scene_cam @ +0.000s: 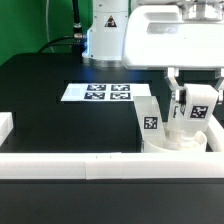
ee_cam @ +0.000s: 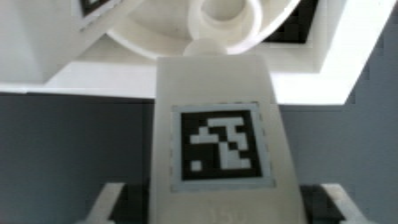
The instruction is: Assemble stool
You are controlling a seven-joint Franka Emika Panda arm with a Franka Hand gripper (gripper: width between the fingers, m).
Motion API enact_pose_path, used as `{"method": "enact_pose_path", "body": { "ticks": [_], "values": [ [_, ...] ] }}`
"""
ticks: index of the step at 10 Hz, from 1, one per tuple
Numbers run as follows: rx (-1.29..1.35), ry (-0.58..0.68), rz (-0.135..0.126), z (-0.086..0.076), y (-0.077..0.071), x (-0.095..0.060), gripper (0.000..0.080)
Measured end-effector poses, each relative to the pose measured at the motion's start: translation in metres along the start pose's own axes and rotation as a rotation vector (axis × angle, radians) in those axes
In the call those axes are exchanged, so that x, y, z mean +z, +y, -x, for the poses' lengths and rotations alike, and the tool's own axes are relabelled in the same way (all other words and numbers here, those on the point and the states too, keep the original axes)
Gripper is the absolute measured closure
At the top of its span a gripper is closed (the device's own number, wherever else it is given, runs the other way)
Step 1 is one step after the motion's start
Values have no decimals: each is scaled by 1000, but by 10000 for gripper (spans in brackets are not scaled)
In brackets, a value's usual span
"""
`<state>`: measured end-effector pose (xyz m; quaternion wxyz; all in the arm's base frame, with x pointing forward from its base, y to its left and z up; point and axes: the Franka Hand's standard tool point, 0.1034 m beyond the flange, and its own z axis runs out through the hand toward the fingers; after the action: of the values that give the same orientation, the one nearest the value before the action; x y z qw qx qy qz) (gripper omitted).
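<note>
My jaws stand one on each side of a white stool leg (scene_cam: 197,115), and my gripper (scene_cam: 196,104) points down over the seat. In the wrist view there is a thin dark line between the leg and each of my fingers (ee_cam: 116,203). It is blurry there, but I am squeezing the leg.

The leg is upright with its black-and-white tag facing out. Its low end is at the round seat (scene_cam: 176,146), which sits at the front of the table on the exterior view's right. A second leg (scene_cam: 150,113) stands just beside it at the seat's other edge and looks a bit tilted. I see a third leg, partly hidden, between them.

I think the leg is light, hard plastic. It will not bend or squash, but its flat sides look smooth, so it could slip or twist. I think the best place to hold it is on the two flat sides, near the middle. The seat looks light too and may slide if I push crooked.

The table (scene_cam: 50,115) is black and flat. A long white bar (scene_cam: 70,160) runs along the front, right up by the seat, so there is little room there. The marker board (scene_cam: 108,92) lies well apart, farther back.
</note>
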<state>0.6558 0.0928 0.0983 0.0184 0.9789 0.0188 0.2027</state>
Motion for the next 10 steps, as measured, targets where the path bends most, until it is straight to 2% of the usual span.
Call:
{"method": "enact_pose_path", "body": {
  "ticks": [10],
  "values": [
    [-2, -15, -4, 10, -4, -1, 462]
  ]
}}
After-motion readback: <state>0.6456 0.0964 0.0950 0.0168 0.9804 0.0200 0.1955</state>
